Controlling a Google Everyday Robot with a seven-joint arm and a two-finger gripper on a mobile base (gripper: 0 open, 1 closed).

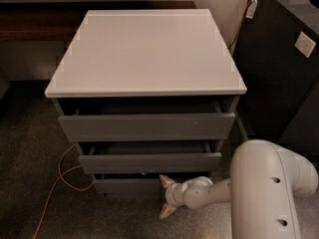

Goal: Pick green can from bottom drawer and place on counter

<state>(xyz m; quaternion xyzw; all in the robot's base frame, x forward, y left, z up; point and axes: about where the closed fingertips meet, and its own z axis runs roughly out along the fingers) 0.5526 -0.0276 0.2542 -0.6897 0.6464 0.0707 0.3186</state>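
light: dim rm, src overhead | counter brightest, mild glare | top drawer interior in deep shadow, floor dark | gripper low at bottom drawer front, pale-lit | img soft, grainy

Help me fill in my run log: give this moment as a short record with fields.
gripper: open, holding nothing, low at the right end of the bottom drawer's front
bottom drawer: inside hidden from this view
green can: not in view
counter: pale slab topping the grey cabinet
upper drawers: both partly pulled out
orange cable: on the floor, left of the cabinet
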